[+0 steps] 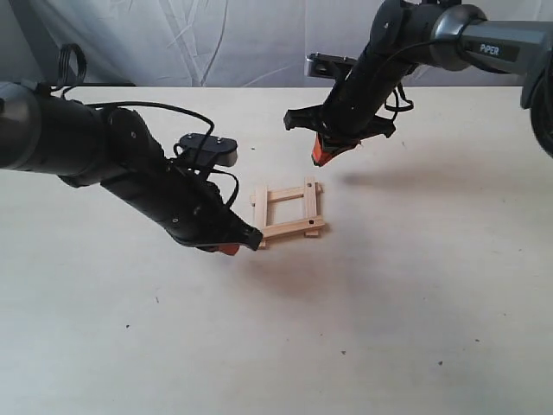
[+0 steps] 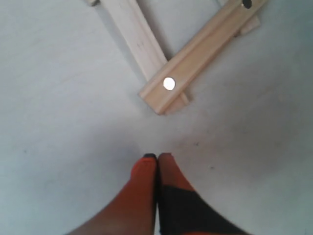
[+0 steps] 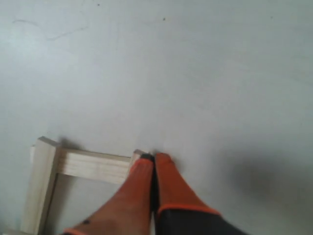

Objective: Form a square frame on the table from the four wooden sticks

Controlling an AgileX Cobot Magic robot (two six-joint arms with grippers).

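The four wooden sticks lie crossed as a small square frame [image 1: 289, 210] near the middle of the table [image 1: 415, 285], ends overhanging. My left gripper [image 1: 232, 248] is shut and empty, low by the frame's near-left corner [image 2: 166, 93], a short gap from it. In the left wrist view its orange fingertips [image 2: 157, 157] press together just short of that corner, where a top stick with a pale hole crosses a lower one. My right gripper [image 1: 318, 158] is shut and empty, hovering above the frame's far-right corner. The right wrist view shows its tips [image 3: 154, 157] over the end of one stick [image 3: 93, 165].
A white crumpled backdrop [image 1: 216, 39] closes off the far side of the table. Both dark arms reach in from the sides, the left one [image 1: 95, 151] low over the table. Tiny dark specks [image 1: 343, 352] dot the near tabletop.
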